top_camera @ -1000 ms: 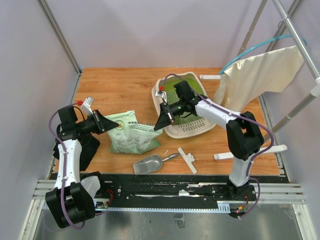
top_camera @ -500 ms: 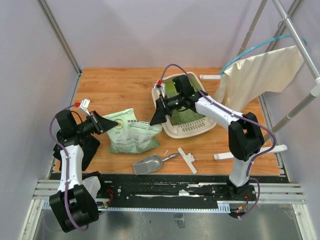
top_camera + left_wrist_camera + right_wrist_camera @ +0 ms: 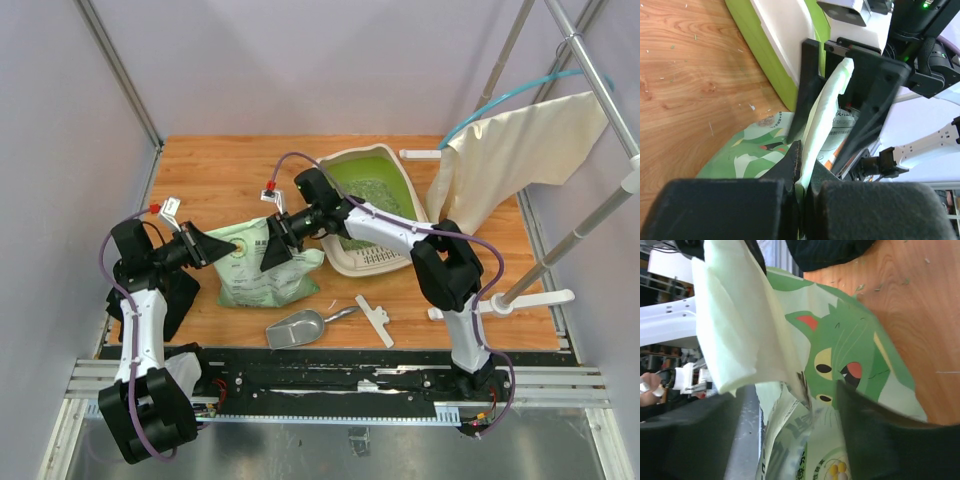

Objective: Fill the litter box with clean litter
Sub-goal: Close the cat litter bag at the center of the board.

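The light green printed bag (image 3: 262,270) lies on the wooden table left of the litter box (image 3: 378,262), a cream tray with a green inside. A thin patch of pale clean litter (image 3: 374,190) shows in it. My left gripper (image 3: 222,248) is shut on the bag's left corner, and the left wrist view shows the pale edge pinched between its pads (image 3: 792,165). My right gripper (image 3: 273,254) is open at the bag's upper right. Its fingers (image 3: 880,435) straddle the bag's raised top fold (image 3: 740,330) without pressing it.
A silver metal scoop (image 3: 297,328) and a white T-shaped piece (image 3: 375,321) lie near the table's front edge. A cream cloth (image 3: 520,150) hangs from a rail at the right. A black cloth (image 3: 180,300) sits by the left arm.
My right arm has swung left from the bag's right corner, and its jaws have opened. The left gripper keeps its hold on the bag's corner.
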{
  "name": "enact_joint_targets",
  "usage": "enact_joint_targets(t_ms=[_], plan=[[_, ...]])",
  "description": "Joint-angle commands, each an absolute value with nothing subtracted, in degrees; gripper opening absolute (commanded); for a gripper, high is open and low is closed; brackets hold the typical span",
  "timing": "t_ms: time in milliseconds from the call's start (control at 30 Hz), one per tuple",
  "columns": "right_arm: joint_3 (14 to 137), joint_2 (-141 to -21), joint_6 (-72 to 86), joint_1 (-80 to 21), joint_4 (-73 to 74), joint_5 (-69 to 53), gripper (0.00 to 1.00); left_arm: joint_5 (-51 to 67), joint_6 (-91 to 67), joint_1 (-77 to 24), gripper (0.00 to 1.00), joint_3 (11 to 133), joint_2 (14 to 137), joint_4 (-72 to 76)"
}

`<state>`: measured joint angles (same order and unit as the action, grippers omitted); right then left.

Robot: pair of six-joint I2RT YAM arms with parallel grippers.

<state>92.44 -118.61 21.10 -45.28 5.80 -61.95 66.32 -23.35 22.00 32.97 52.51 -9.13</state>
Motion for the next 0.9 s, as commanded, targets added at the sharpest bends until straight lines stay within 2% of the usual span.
enact_joint_targets(t_ms=[0, 100, 200, 233, 333, 367, 533, 567, 633, 700, 800, 867], plan=[[92.0, -117.2, 31.0, -44.7, -0.9, -68.8, 0.54, 68.0, -23.7, 22.4, 0.01, 35.4, 52.4, -5.4], [90.4, -117.3, 42.0, -44.3, -10.1, -73.3, 0.43, 67.6, -22.8, 22.4, 0.01, 35.8, 52.7, -6.3], [87.8, -117.7, 53.9, -43.7, -22.9, -75.1, 0.42, 67.5, -22.4, 22.5, 0.00, 35.9, 52.4, -6.7], [87.8, -118.1, 56.0, -43.6, -25.1, -75.9, 0.35, 67.4, -22.1, 22.4, 0.01, 35.9, 52.3, -7.0], [88.4, -120.5, 62.7, -43.9, -30.6, -79.9, 0.05, 66.9, -21.6, 22.4, 0.01, 36.0, 52.0, -7.4], [87.3, -121.0, 67.9, -43.8, -37.3, -80.9, 0.01, 66.6, -21.3, 22.4, 0.01, 36.0, 52.0, -7.8], [87.3, -126.6, 112.7, -43.2, -85.0, -83.0, 0.01, 63.3, -18.1, 22.4, 0.01, 37.0, 52.8, -11.3], [88.9, -128.1, 117.3, -43.2, -89.1, -83.6, 0.01, 63.5, -18.6, 22.5, 0.00, 36.9, 52.9, -10.7], [89.4, -129.0, 117.5, -43.4, -88.5, -85.2, 0.01, 63.6, -19.0, 22.4, 0.05, 36.9, 53.4, -10.6], [88.5, -129.3, 117.1, -43.3, -88.2, -85.0, 0.01, 62.0, -18.3, 22.4, 0.18, 37.5, 54.1, -12.8], [86.7, -129.6, 114.9, -42.9, -85.9, -83.8, 0.01, 59.7, -16.7, 22.4, 0.29, 38.3, 54.5, -15.6], [84.6, -129.2, 111.0, -42.4, -81.9, -83.2, 0.01, 57.4, -16.4, 22.4, 0.31, 38.6, 54.3, -17.0]])
